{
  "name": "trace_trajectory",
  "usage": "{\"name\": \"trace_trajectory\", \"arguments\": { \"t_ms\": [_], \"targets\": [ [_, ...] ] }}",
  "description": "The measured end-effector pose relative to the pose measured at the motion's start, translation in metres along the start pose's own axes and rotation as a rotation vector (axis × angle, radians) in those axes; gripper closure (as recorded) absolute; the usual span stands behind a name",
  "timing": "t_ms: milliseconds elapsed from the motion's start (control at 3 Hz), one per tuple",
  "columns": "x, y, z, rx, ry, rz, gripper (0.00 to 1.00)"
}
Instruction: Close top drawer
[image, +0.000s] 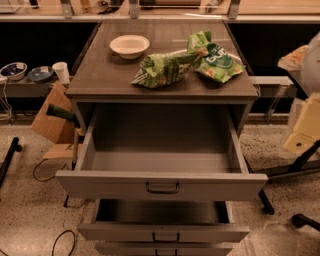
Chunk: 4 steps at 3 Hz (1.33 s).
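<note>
Top drawer (161, 170) of the grey cabinet stands pulled far out toward the camera, its plain flat front lowest in its outline and its bare grey floor and side walls open to view. A small dark bar handle (162, 188) sits at the middle of that front. Just below, the second drawer (162, 232) is also drawn out, though less far, and the lowest drawer (162, 248) shows only its upper edge.

Above the opening, the cabinet's brown worktop (100, 75) carries a pale bowl (129, 46) near the back left and two crumpled green snack bags – one (162, 70) lying across the middle, the other (217, 62) touching it on the right.

The claw appears to be the pale yellowish shape (304, 127) at the right edge, beside the cabinet and apart from the drawer; whether it is spread or pressed together I cannot tell.

Around the cabinet lies a speckled floor (30, 215) with a dark cable (45, 172) on it. Cardboard (50, 120) leans at the cabinet's left side, and a low shelf there holds two small bowls (13, 70) and a white cup (62, 72). Black legs (300, 165) of some stand – blurred – cross the floor on the right.
</note>
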<state>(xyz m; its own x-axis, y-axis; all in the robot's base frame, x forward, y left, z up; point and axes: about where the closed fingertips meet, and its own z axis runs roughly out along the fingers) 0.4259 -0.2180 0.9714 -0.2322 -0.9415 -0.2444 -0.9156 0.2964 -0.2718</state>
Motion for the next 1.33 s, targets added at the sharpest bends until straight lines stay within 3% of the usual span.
{"name": "trace_trajectory", "arguments": {
  "t_ms": [333, 667, 1333],
  "targets": [
    [0.014, 0.026, 0.022, -0.023, -0.069, 0.059, 0.00],
    [0.020, 0.063, 0.066, -0.102, -0.145, 0.133, 0.06],
    [0.010, 0.140, 0.176, -0.322, -0.239, 0.292, 0.48]
  ]
}}
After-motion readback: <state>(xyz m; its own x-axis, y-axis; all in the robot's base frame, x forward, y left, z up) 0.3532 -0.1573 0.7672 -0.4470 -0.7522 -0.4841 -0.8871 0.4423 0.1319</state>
